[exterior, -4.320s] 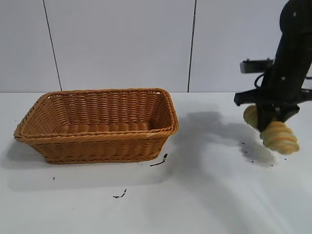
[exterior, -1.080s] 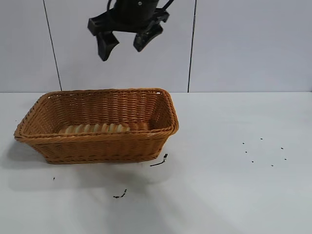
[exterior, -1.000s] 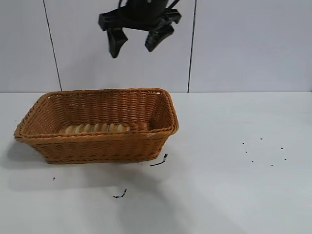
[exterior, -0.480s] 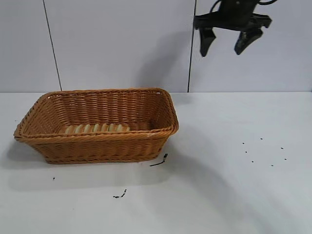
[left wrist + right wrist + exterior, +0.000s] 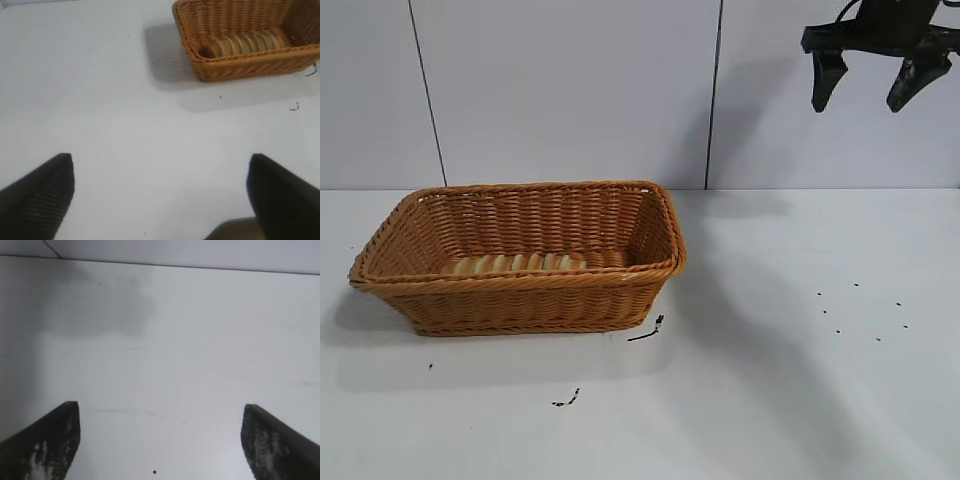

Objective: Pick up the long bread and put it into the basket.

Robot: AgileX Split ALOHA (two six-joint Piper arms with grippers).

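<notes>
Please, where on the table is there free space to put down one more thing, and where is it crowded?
The widest bare patch of table lies right of the basket, beneath the raised, open right gripper; only small dark specks lie there. The strip before the basket is bare except for black scraps. Inside, the long bread fills the near side. The left gripper hangs open over bare table.

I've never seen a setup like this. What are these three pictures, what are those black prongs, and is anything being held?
This is a two-armed table robot. The wide picture is from a camera facing the same way as the robot: the right gripper hangs high above the white table, fingers apart and empty. On the table stands the basket with the long bread lying inside. The other two pictures come from cameras on each wrist, so the black prongs are each gripper's own fingers: the left gripper, open and empty, looks towards the basket; the right sees only bare table.
</notes>
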